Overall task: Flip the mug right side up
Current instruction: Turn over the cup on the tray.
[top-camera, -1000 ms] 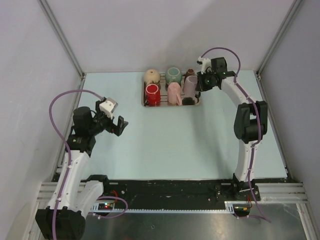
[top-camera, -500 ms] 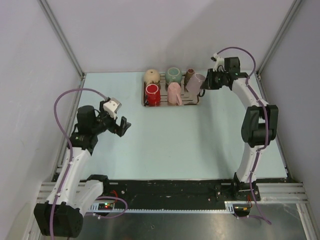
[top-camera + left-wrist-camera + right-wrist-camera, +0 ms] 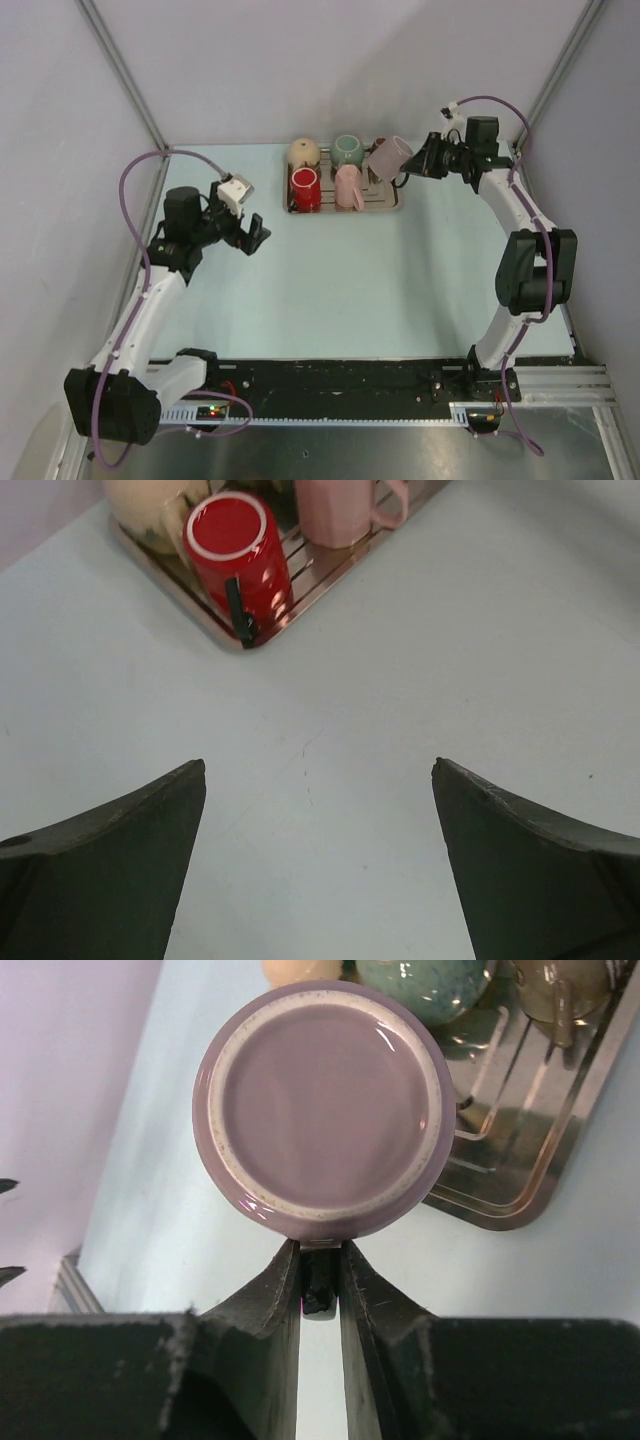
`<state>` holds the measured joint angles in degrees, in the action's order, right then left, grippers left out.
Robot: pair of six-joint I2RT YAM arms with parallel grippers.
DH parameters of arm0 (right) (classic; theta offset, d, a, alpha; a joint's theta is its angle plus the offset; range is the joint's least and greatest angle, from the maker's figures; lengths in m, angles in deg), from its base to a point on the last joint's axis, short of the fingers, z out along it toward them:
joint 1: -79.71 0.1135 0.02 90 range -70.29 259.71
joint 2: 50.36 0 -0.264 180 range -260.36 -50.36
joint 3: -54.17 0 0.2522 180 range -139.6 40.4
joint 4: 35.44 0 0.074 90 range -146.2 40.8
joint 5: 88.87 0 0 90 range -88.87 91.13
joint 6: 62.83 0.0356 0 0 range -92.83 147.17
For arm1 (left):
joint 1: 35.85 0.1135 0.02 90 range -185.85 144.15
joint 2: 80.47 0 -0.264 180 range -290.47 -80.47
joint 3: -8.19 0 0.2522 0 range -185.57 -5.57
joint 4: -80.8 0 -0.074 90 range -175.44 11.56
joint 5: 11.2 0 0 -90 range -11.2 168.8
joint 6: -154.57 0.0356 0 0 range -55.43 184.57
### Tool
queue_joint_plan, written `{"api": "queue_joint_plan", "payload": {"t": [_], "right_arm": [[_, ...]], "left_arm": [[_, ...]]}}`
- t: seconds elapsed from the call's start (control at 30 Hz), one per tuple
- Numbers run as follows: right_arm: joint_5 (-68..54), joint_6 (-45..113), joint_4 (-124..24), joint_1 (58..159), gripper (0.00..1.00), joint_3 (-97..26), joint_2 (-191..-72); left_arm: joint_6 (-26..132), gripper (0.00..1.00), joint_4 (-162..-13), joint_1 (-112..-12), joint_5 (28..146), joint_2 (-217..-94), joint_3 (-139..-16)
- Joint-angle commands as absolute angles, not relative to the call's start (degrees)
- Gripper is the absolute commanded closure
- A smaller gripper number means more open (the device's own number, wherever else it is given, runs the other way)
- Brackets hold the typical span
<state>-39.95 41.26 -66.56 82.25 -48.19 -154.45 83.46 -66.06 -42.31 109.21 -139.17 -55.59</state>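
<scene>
Item: purple mug, held in the air over the right end of the tray, tilted, its base facing your right wrist camera. Your right gripper: fingers pinched narrow on the mug's handle. Your left gripper: jaws wide, holding nothing, above the table left of the tray. On tray: red mug, pink mug, others behind.
</scene>
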Motion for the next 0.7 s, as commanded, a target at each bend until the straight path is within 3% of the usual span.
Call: {"api": "queue_joint_plan", "payload": {"t": [0.0, 0.4, 0.67], "right_arm": [[-47.46, 49.59, -54.24, 81.19, 1.00, -46.15, -148.29], [-50.83, 58.52, -43.99, 80.26, 1.00, -38.64, -140.65], [-52.61, 65.23, -36.87, 78.54, 1.00, -33.35, -137.31]], "left_arm": [[80.88, 0.02, -67.73, -46.25, 109.17, -143.52, -62.23], [63.27, 0.02, -67.84, -54.86, 124.63, -161.90, -80.84], [52.83, 0.02, -73.63, -59.40, 128.74, -165.83, -85.44]]}}
